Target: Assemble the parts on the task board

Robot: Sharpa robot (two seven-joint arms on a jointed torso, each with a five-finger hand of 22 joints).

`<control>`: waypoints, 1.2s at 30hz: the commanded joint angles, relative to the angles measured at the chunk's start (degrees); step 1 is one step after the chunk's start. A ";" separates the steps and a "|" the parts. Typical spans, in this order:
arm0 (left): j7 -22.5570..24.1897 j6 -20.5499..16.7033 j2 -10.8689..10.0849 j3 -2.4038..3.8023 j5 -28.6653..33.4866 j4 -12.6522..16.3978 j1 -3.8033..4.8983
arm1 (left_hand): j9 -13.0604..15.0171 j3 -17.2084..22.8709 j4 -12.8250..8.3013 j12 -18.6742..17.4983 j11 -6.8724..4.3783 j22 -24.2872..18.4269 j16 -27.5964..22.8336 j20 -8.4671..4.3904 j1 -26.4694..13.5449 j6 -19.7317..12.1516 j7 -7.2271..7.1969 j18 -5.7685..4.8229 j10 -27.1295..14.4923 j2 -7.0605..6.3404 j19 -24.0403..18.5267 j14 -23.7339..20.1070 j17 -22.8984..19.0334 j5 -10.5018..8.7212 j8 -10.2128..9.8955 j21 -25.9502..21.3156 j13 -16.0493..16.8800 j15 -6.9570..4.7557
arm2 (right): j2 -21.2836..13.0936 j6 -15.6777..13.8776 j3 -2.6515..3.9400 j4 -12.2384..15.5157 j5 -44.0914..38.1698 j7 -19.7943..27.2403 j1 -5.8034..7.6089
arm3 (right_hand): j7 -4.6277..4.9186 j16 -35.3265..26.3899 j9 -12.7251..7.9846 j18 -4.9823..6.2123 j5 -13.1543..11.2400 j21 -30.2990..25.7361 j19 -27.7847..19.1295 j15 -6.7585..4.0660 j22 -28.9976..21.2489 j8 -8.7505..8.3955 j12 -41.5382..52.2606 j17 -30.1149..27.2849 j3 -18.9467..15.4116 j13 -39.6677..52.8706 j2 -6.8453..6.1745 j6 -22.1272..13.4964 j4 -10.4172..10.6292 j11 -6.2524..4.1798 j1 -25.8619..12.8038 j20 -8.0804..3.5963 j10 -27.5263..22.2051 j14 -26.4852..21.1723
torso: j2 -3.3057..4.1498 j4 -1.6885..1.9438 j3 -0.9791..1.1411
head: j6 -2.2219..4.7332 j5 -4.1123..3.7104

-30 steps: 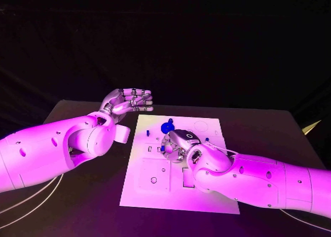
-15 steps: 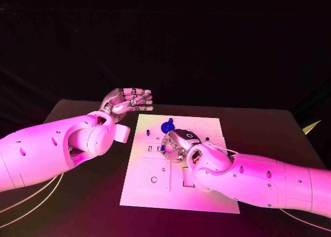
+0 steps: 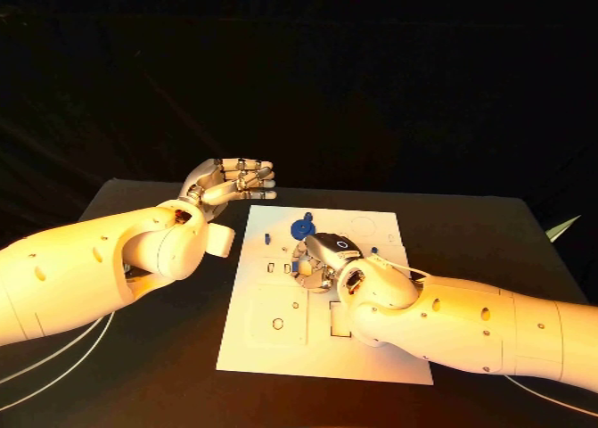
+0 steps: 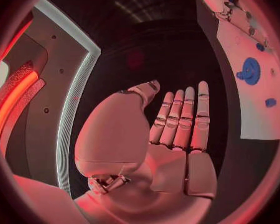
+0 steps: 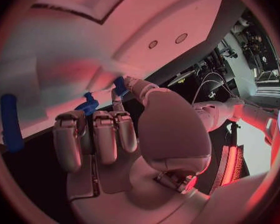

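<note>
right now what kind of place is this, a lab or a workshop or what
Probably a robot test lab or demo stand: a black table against a dark backdrop, one white task board with small blue parts such as a gear, and racks with cables behind.

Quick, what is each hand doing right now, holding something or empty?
Left hand: open, holding nothing, raised beside the task board.
Right hand: down on the board, fingers by a small blue part; whether it holds it cannot be told.

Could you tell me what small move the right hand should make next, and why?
Probably open the fingers and let go of the small blue part. In the right wrist view the right hand pinches that part at its fingertips, right against the white board, so releasing it looks like the natural next step. The left hand hangs open, off the board.
</note>
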 commanded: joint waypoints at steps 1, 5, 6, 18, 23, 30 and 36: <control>0.31 0.90 0.03 0.04 0.07 0.08 0.02 | -0.01 -0.04 -0.36 -0.25 0.12 -0.08 -0.27 -0.07 0.00 -0.29 1.41 0.65 -0.04 -0.20 -0.01 -0.26 0.06 -0.25 -0.22 0.24 -0.01 -0.04 | 0.06 1.64 -0.08 -0.04 -0.57 0.15 -0.13 | -0.09 0.36 -0.08 -0.40 -0.22 0.32 6.00 0.57 15.06 -0.29 -0.36 15.05 0.12 12.86 -0.37 -0.43 -0.16 0.44 -0.45 0.41 3.90 5.98 | 0.01 -0.01 0.00 | -0.04 0.04; 0.31 0.89 0.00 0.04 0.07 0.08 0.02 | -0.01 -0.04 -0.36 -0.25 0.12 -0.08 -0.27 -0.07 0.00 -0.29 1.41 0.65 -0.04 -0.20 -0.01 -0.26 0.06 -0.25 -0.22 0.24 -0.01 -0.04 | 0.02 1.66 -0.08 -0.04 -0.61 0.08 -0.13 | -0.07 0.36 -0.09 -0.40 -0.23 0.32 6.00 0.59 15.06 -0.31 -0.47 15.05 0.11 12.78 -0.42 -0.47 -0.18 0.46 -0.47 0.43 3.82 5.98 | 0.02 0.00 0.01 | -0.07 0.01; 0.31 0.89 0.00 0.04 0.07 0.07 0.02 | -0.01 -0.04 -0.36 -0.25 0.12 -0.08 -0.27 -0.07 0.00 -0.29 1.41 0.65 -0.04 -0.20 -0.01 -0.26 0.06 -0.25 -0.22 0.24 -0.01 -0.04 | 0.02 1.68 -0.08 -0.04 -0.62 0.08 -0.13 | -0.07 0.36 -0.09 -0.40 -0.23 0.32 6.00 0.59 15.06 -0.31 -0.47 15.05 0.11 12.78 -0.42 -0.47 -0.18 0.46 -0.47 0.43 3.82 5.98 | 0.01 -0.01 0.00 | -0.10 0.02; 0.29 0.90 -0.03 0.04 0.07 0.05 0.02 | -0.01 -0.04 -0.36 -0.25 0.12 -0.08 -0.27 -0.07 0.00 -0.29 1.41 0.65 -0.04 -0.20 -0.01 -0.26 0.06 -0.25 -0.22 0.24 -0.01 -0.04 | 0.01 1.06 -0.08 0.00 -0.61 0.47 -0.13 | 0.36 0.36 -0.37 -0.40 -0.72 0.32 6.00 0.90 15.06 -0.91 -0.94 15.05 -0.12 12.45 -1.30 -1.41 -0.20 0.84 -1.08 0.71 3.47 5.98 | 0.02 -0.02 0.01 | -0.15 0.06; 0.25 0.89 -0.04 0.04 0.07 0.04 0.02 | -0.01 -0.04 -0.36 -0.25 0.12 -0.08 -0.27 -0.07 0.00 -0.29 1.41 0.65 -0.04 -0.20 -0.01 -0.26 0.06 -0.25 -0.22 0.24 -0.01 -0.04 | 0.02 1.01 -0.08 0.01 -0.58 0.54 -0.13 | 1.04 0.36 -1.01 -0.40 -2.93 0.32 6.00 1.47 15.06 -2.30 -1.37 15.05 -0.75 12.12 -2.44 -3.19 -0.02 1.47 -1.86 1.24 3.14 5.98 | 0.03 -0.01 0.00 | -0.09 0.02; 0.18 0.90 -0.05 0.04 0.07 0.03 0.02 | -0.01 0.02 -0.44 -0.28 0.14 -0.11 -0.41 -0.05 -0.10 -0.33 1.43 0.66 -0.10 -0.20 -0.07 -0.28 0.19 -0.25 -0.26 0.24 -0.03 -0.02 | 0.03 0.34 -0.08 0.00 -0.56 0.65 -0.13 | 1.55 0.36 -1.74 -0.40 -2.49 0.32 6.00 1.93 15.06 -3.93 -2.43 15.05 -2.91 11.32 -3.63 -5.21 0.34 1.98 -2.33 1.71 2.31 5.98 | 0.03 0.00 0.00 | -0.11 -0.01; 0.06 0.92 -0.09 0.04 0.07 -0.05 0.02 | -0.01 0.02 -0.44 -0.28 0.14 -0.11 -0.41 -0.05 -0.10 -0.33 1.43 0.66 -0.10 -0.20 -0.07 -0.28 0.19 -0.25 -0.26 0.24 -0.03 -0.02 | -0.28 -2.56 -0.08 0.55 -0.50 1.72 -0.13 | 2.87 0.36 -4.06 -0.40 -2.85 0.32 6.00 2.98 15.06 -6.54 -3.75 15.05 -15.09 10.18 -2.22 -9.77 2.94 3.22 1.56 2.74 1.15 5.98 | -0.01 0.00 0.01 | -0.12 0.00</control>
